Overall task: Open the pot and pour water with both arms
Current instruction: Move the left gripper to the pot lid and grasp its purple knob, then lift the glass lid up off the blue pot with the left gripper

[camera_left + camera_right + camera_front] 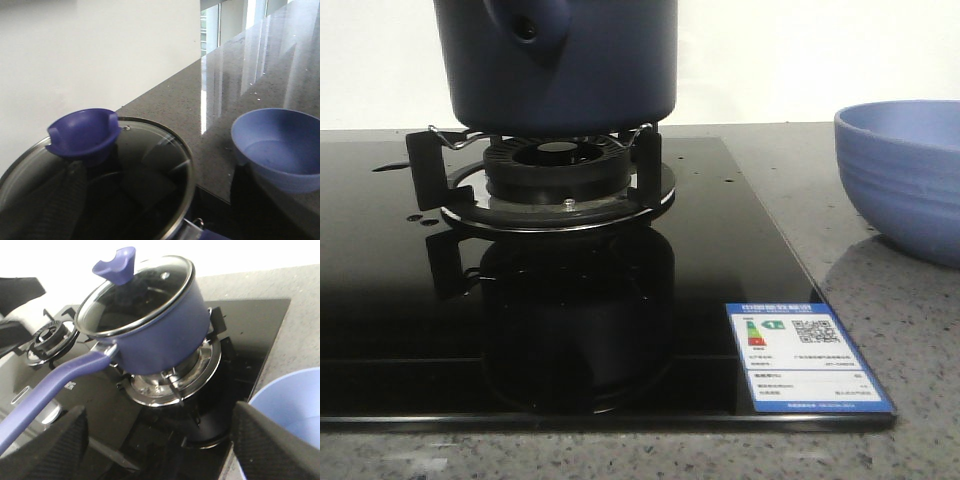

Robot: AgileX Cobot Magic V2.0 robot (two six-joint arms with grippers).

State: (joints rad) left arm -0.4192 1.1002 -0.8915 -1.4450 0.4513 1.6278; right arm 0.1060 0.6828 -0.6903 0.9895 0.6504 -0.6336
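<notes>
**Pot on burner, lid on, neither gripper touching it**

Front view: I see the pot sitting on the burner of the black glass stove. Its side lug with the round hole faces the camera. Only the lower body is in frame; the top is cut off. The blue bowl stands on the grey counter to the right of the stove, well apart from the pot. A label sticker sits at the stove's near right corner. No arm or gripper shows here.

Left wrist view: I look down on the glass lid, in place on the pot, with its blue knob upright. A dark textured finger pad shows at the lower edge over the lid. I see the other at the lower right, so the left gripper is spread wide. The bowl sits on the counter just beside the stove edge.

Right wrist view: the pot is on the burner, lid on, long blue handle pointing toward the camera. A second burner lies behind the handle. The right gripper is spread wide, both fingers at the frame corners, holding nothing, clear of the pot. Bowl rim shows beside the right finger.
</notes>
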